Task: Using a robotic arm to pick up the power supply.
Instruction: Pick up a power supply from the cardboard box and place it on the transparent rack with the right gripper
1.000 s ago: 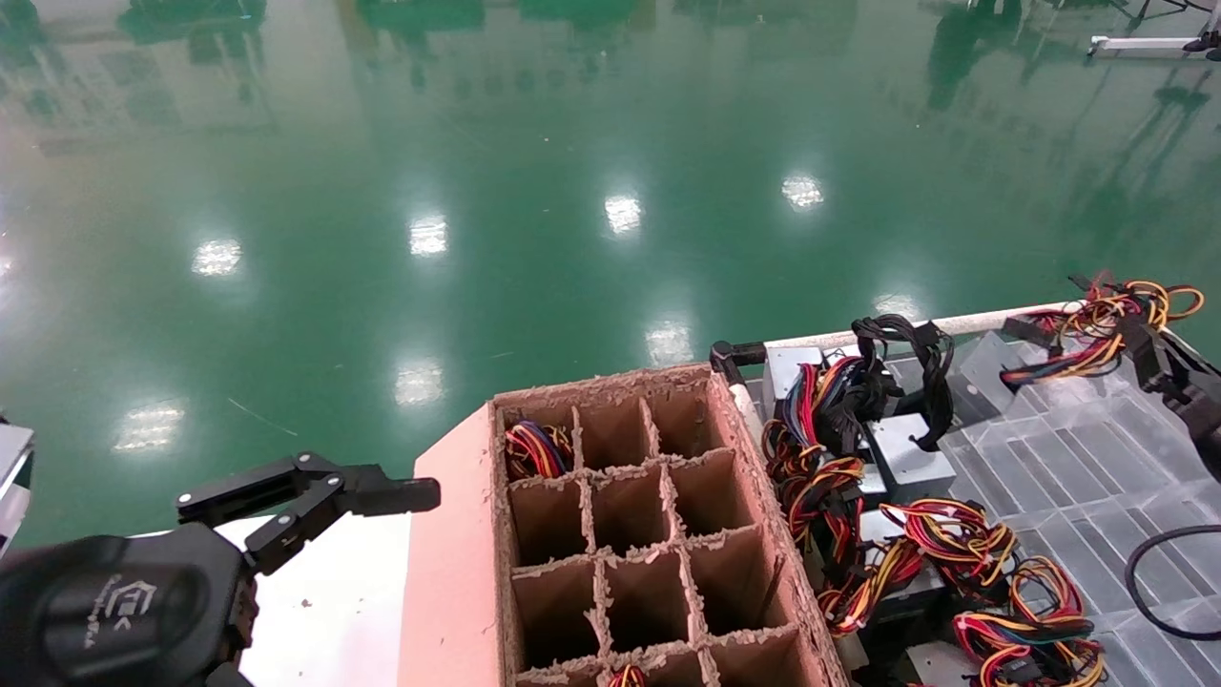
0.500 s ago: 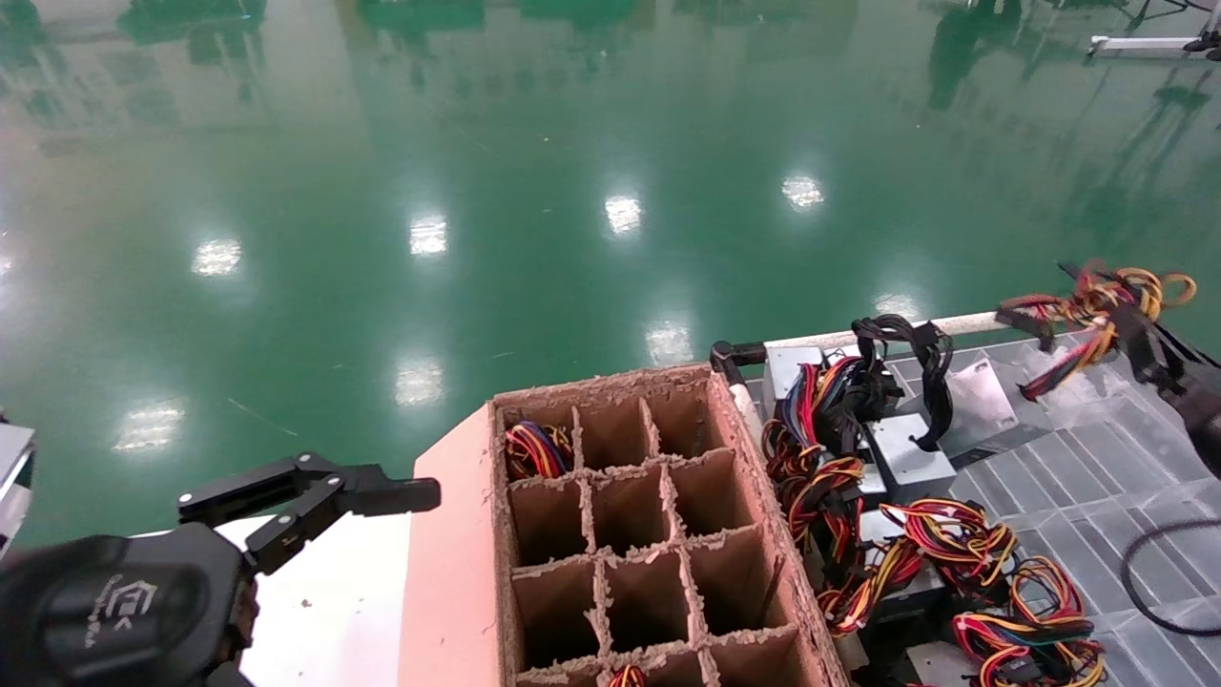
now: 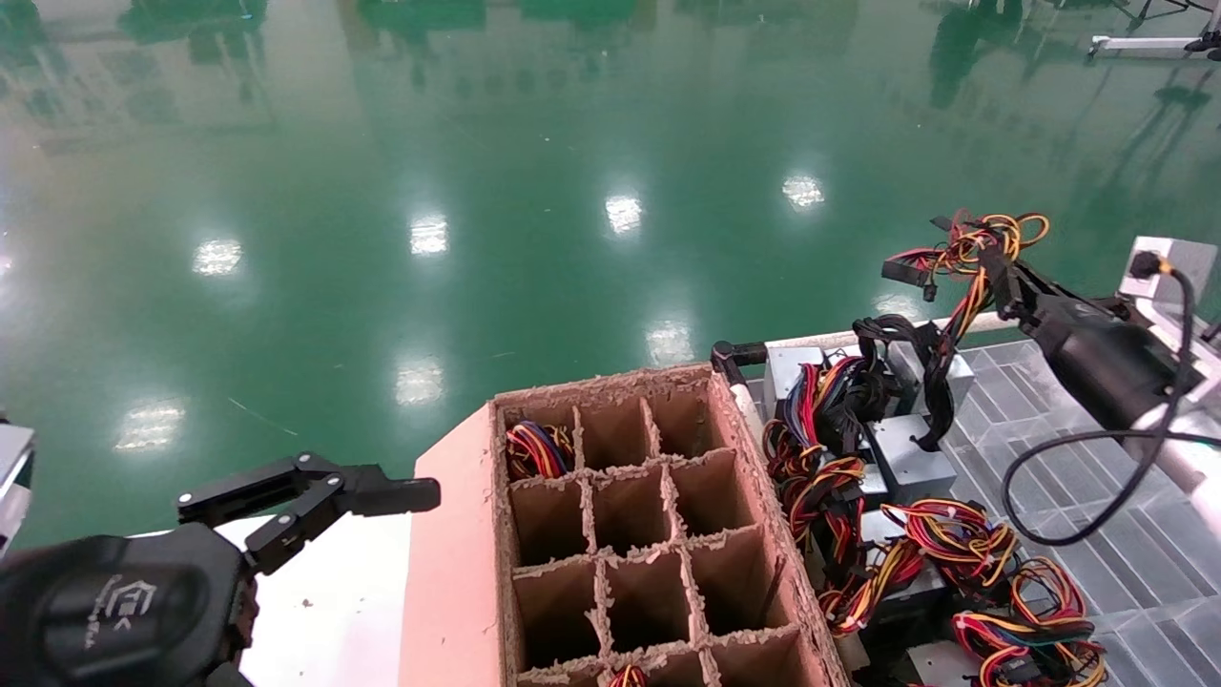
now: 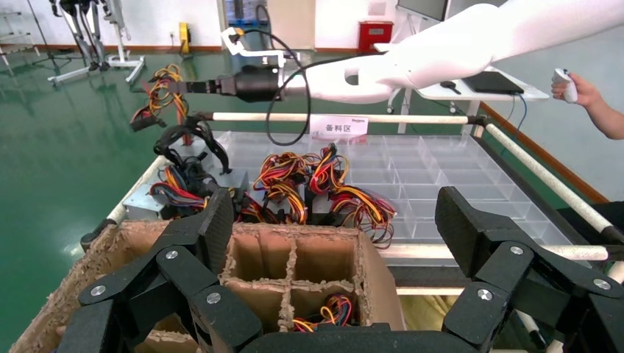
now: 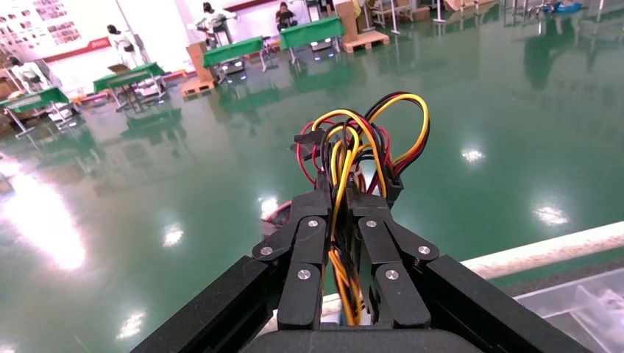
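My right gripper (image 3: 992, 260) is raised above the back rail of the trolley and shut on a bundle of red, yellow and black wires (image 3: 963, 243) of the power supply. The strands run down to its grey box (image 3: 958, 378), partly hidden behind black cables. In the right wrist view the wires (image 5: 368, 136) are pinched between the fingers and loop out past the right gripper (image 5: 338, 195). The left wrist view shows the same right gripper (image 4: 190, 87) with the wire bundle (image 4: 156, 92). My left gripper (image 3: 382, 491) stays open beside the carton, holding nothing (image 4: 338, 220).
A brown cardboard carton (image 3: 448, 572) with divided cells stands in front of me; two cells hold wires. To its right a clear divided tray (image 3: 1078, 458) carries other power supplies with tangled wires (image 3: 954, 544). A white rail (image 3: 820, 337) edges the tray.
My right arm has risen and swung left, carrying the wire bundle up off the tray. The grey box has been dragged toward the pile. The left arm has not moved.
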Robot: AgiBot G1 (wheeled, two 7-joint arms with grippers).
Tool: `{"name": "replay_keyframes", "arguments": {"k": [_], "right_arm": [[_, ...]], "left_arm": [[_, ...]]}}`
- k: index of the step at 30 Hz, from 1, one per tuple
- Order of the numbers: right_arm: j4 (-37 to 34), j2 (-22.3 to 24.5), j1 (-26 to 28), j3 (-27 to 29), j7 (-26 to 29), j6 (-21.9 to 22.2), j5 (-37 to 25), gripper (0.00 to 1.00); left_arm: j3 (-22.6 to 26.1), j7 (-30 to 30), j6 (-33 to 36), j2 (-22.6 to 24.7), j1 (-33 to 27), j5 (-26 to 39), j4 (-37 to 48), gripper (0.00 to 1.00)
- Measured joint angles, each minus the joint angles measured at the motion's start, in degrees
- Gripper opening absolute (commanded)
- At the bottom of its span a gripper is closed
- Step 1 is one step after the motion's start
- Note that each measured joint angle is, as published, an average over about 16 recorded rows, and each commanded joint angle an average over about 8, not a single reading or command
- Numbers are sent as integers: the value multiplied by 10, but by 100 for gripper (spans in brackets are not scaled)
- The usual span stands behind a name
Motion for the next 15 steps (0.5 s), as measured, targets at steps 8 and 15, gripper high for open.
{"name": "replay_keyframes", "arguments": {"k": [8, 15], "right_arm": [[-11, -18, 5, -6, -2, 25, -8, 40], [-15, -23, 1, -5, 1, 32, -7, 100]], "left_arm": [[0, 0, 0, 0, 0, 0, 0, 100], [0, 0, 0, 0, 0, 0, 0, 100]]}}
